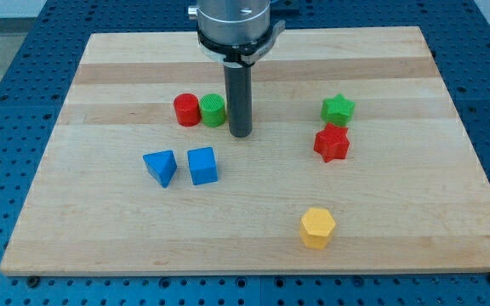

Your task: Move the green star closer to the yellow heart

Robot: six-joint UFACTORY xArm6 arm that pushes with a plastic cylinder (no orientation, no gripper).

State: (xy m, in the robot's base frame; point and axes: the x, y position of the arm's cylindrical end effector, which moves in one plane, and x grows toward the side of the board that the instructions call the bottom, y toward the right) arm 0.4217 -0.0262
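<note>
The green star [338, 108] lies on the wooden board at the view's right, just above the red star [332, 143] and touching or nearly touching it. A yellow block [317, 227], which looks more like a hexagon than a heart, sits near the view's bottom, below the two stars. My tip [240, 133] rests on the board right of the green cylinder [213, 110], well left of the green star.
A red cylinder [186, 110] touches the green cylinder on its left. A blue triangular block [161, 167] and a blue cube [202, 165] sit lower left. The board's edge [253, 270] runs along the view's bottom.
</note>
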